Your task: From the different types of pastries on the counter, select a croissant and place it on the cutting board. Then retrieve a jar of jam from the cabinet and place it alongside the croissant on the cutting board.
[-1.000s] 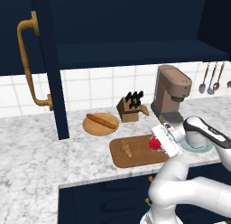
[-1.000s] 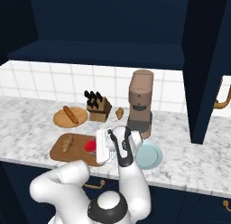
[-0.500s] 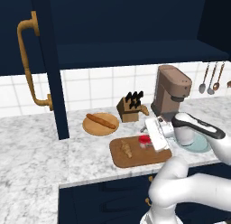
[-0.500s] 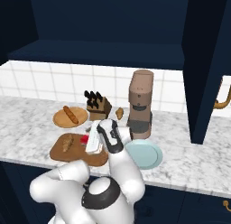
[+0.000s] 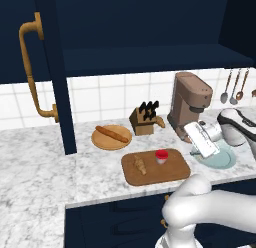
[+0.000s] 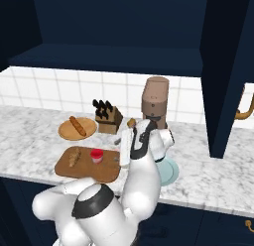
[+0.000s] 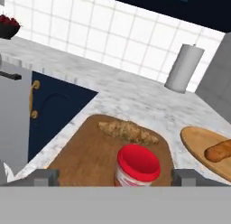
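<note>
The wooden cutting board (image 5: 175, 171) lies on the marble counter (image 5: 45, 167). On its left part lies the croissant (image 5: 140, 165), and the red jar of jam (image 5: 161, 156) stands upright beside it. My gripper (image 5: 198, 141) hangs open to the right of the board, apart from the jar. In the hand view the jar (image 7: 137, 165) stands free just beyond my spread fingertips (image 7: 43, 177), with the croissant (image 7: 128, 131) behind it on the board (image 7: 85, 151). From the right, the jar (image 6: 96, 155) and croissant (image 6: 74, 156) sit left of the gripper (image 6: 124, 149).
A round wooden plate (image 5: 102, 140) holds the long baguette stick (image 5: 112, 134). A knife block (image 5: 144, 120), a small pastry (image 5: 160, 123) and a brown coffee machine (image 5: 191, 104) line the back wall. A pale blue plate (image 5: 222, 159) lies under the hand. The cabinet door (image 5: 52, 72) stands open.
The gripper has let go of the jar and drawn back up and to the right, off the board. The jar stays standing by the croissant.
</note>
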